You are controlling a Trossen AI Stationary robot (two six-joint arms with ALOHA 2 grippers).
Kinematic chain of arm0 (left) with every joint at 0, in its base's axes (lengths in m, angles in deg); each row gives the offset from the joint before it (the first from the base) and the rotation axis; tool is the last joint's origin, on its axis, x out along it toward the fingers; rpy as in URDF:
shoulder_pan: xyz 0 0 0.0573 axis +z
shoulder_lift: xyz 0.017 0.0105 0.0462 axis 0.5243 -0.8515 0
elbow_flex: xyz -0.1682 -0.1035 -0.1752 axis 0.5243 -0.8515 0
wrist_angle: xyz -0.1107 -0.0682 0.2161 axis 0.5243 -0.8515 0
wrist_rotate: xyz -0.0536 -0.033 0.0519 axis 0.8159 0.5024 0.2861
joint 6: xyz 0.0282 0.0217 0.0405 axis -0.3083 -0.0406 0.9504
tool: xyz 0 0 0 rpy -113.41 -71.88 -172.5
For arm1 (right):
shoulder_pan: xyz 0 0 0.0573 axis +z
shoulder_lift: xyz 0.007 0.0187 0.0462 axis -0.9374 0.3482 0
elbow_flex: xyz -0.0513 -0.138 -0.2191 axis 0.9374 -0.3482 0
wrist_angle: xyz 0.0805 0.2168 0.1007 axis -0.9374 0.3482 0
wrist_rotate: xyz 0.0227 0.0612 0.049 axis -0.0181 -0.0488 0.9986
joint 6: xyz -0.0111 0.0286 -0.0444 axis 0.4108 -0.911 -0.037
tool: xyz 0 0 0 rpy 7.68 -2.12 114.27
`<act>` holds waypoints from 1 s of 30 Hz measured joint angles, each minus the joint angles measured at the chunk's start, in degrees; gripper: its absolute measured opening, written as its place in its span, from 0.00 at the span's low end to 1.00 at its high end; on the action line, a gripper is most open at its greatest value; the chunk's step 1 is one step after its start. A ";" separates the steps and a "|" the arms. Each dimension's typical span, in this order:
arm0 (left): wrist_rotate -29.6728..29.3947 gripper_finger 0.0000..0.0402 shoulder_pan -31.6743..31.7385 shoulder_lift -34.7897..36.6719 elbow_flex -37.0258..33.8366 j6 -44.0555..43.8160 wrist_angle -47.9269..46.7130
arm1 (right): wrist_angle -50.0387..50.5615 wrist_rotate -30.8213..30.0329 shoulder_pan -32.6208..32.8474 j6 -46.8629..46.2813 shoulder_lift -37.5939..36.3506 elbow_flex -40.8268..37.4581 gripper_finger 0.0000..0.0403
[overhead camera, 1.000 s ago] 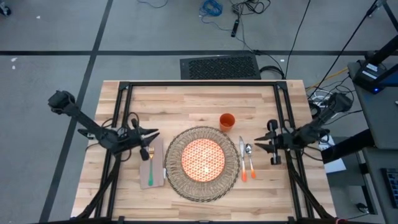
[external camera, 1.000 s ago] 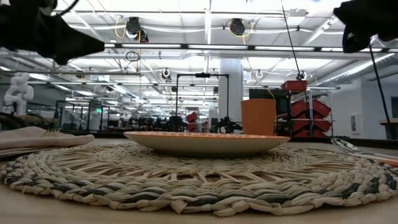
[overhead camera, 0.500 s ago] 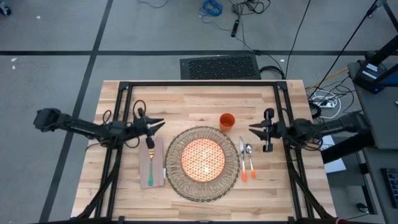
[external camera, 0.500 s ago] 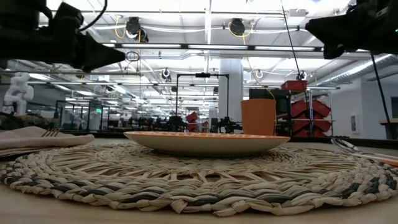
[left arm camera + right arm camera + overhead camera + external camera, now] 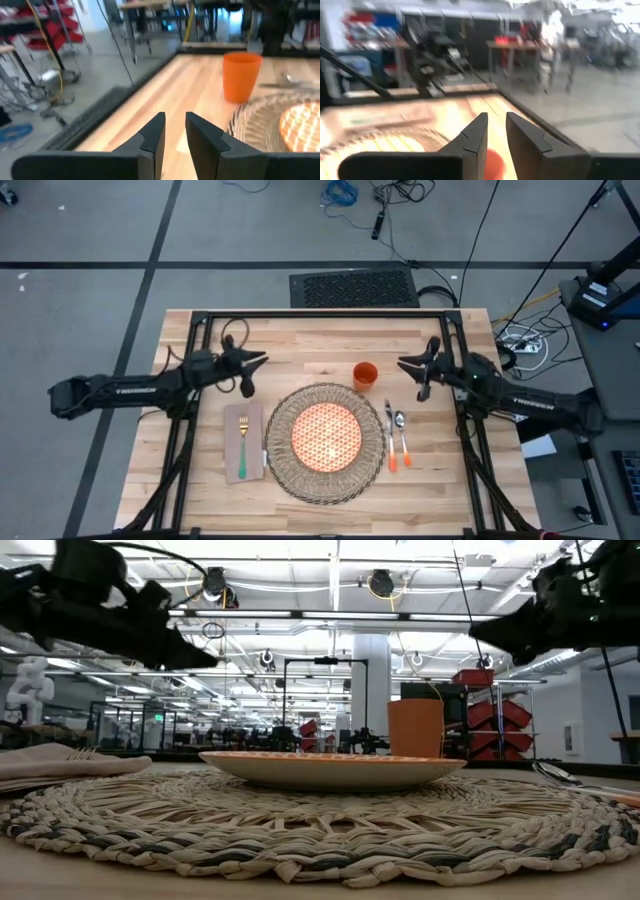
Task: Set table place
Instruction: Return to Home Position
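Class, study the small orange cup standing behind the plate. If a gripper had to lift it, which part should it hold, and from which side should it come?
Probably the cup by its rim, from straight above: it stands upright with its mouth open, one finger inside and one outside. The mat crowds its near side, so a side approach looks tighter.

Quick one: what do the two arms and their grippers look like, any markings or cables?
Both arms are dark, slim and jointed. White TROSSEN lettering runs along the forearm links in the high view. Thin black cables loop beside the wrists. The left gripper and right gripper each have two matte black, wedge-shaped fingers with angular, stepped inner faces.
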 joint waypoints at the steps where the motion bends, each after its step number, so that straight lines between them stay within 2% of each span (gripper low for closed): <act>1: 0.88 0.16 0.65 -1.11 0.74 0.42 -0.93 | 2.45 -0.09 -1.22 0.17 0.29 0.68 0.14; 4: 0.97 0.16 2.02 -4.75 2.23 3.02 -0.92 | 4.74 0.07 -4.12 0.69 1.12 1.33 0.14; 7: -2.51 0.16 2.20 -6.98 2.72 5.81 1.60 | 1.57 1.13 -5.67 1.13 0.87 1.36 0.14; 13: -4.73 0.16 1.96 -5.41 3.23 8.50 1.70 | -2.71 1.70 -5.94 3.10 0.25 1.43 0.14; 18: -4.37 0.16 1.14 1.78 0.80 8.46 -3.13 | -0.21 2.91 -6.05 3.18 -0.61 1.43 0.14; 23: -3.38 0.12 1.13 13.83 -5.81 5.48 -3.26 | -0.79 4.25 -6.03 3.56 -2.41 1.43 0.14; 30: -2.07 0.04 1.13 28.62 -6.41 4.79 -19.43 | -1.30 4.33 -6.05 3.60 -6.30 0.63 0.14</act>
